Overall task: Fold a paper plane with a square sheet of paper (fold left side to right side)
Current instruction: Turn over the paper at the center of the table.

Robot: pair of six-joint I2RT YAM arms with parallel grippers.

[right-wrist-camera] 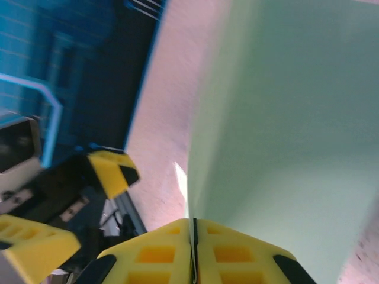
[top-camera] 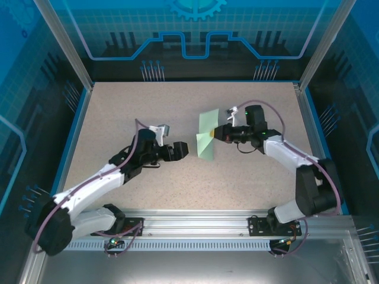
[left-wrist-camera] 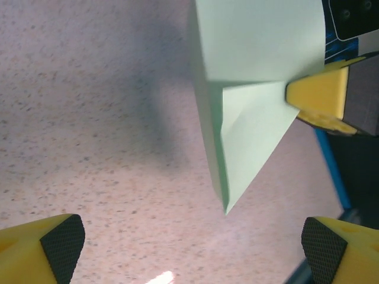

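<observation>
The right end effector (top-camera: 217, 134) is clamped shut on the partly folded green paper (top-camera: 207, 127), holding it upright over the middle of the table (top-camera: 118, 112). The left end effector (top-camera: 180, 150) gapes wide just beside it, not touching. Best lay the paper flat, edges aligned, before pressing any crease.

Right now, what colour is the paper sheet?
The paper sheet is pale mint green; clearest in the left wrist view.

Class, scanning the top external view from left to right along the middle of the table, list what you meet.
left gripper → green paper → right arm
</observation>
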